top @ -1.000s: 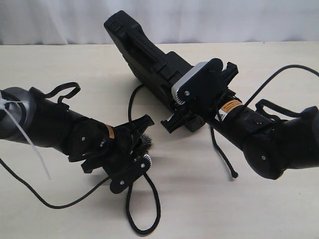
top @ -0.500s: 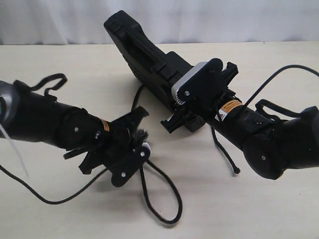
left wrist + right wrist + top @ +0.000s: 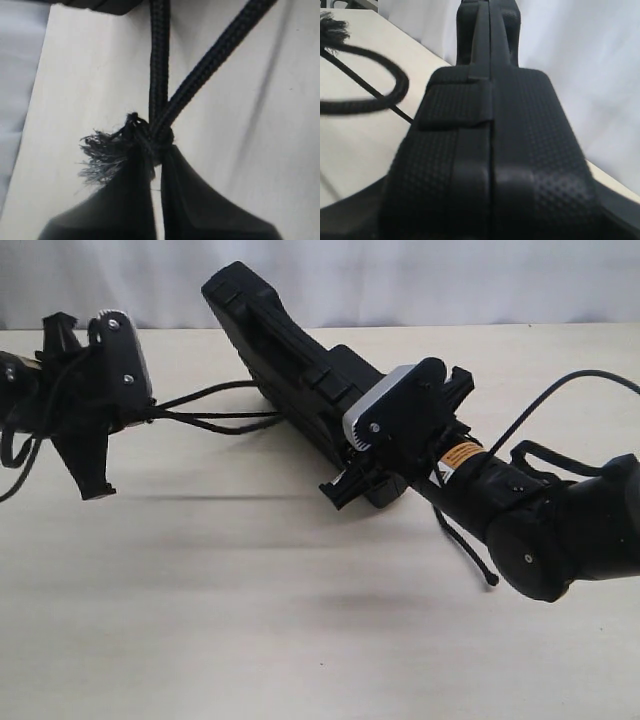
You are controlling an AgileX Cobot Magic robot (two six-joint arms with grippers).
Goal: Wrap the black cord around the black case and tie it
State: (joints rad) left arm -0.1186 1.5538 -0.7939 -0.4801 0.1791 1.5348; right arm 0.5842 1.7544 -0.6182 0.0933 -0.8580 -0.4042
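Note:
The black case [image 3: 290,365] stands on its edge, tilted, running from the back middle towards the right arm. My right gripper [image 3: 366,458] is shut on its near end; in the right wrist view the case [image 3: 490,150] fills the space between the jaws. The black cord [image 3: 215,412] stretches in one taut strand, with a loose loop beside it, from the case to my left gripper [image 3: 143,411], raised at the far left. That gripper [image 3: 159,152] is shut on the cord [image 3: 159,85] at its knot, the frayed tuft [image 3: 102,152] sticking out beside it. The cord's other end [image 3: 478,565] hangs by the right arm.
The pale table [image 3: 250,620] ends at a white curtain [image 3: 400,280] along the back. The right arm's thin cable [image 3: 560,385] arcs over the table at the right. The left arm's cable [image 3: 12,475] droops at the left edge.
My left gripper shut on the cord's knot, then rose and swung far left and back. The slack loop is up off the table and one strand of the cord is taut. The right arm held still.

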